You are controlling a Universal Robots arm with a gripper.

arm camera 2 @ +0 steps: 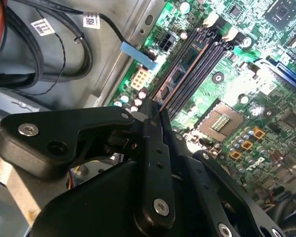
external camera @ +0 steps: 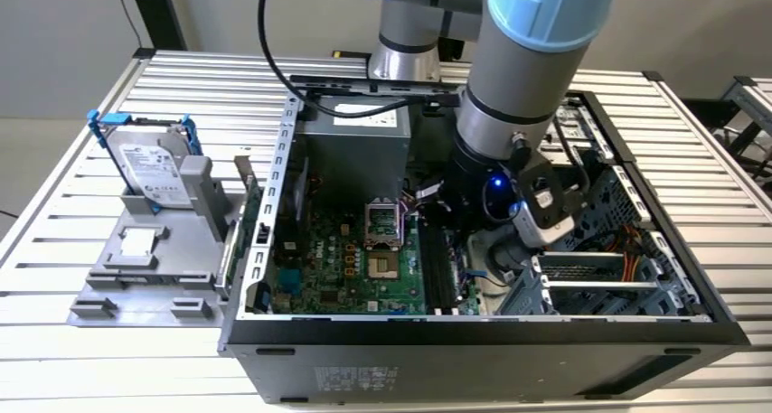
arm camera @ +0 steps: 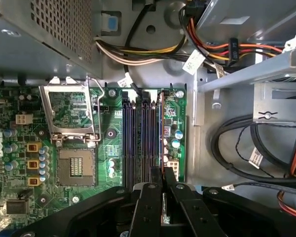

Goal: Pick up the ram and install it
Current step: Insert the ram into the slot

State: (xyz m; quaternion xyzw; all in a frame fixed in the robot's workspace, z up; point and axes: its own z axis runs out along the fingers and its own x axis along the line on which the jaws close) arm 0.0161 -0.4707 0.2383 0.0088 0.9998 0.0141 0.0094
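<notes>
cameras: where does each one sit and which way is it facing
exterior view: off the arm, above the open computer case, looking down into it; the arm reaches in.
first wrist view: on the wrist, looking straight down on the motherboard; the pincer sits at the ram's end.
second wrist view: on the wrist, looking slantwise along the memory slots; the pincer's black body shows.
shared: both wrist views show the pincer, ram and CPU socket.

Workshop: slatted metal bench (external camera: 121, 377), opened computer (external camera: 483, 350)
</notes>
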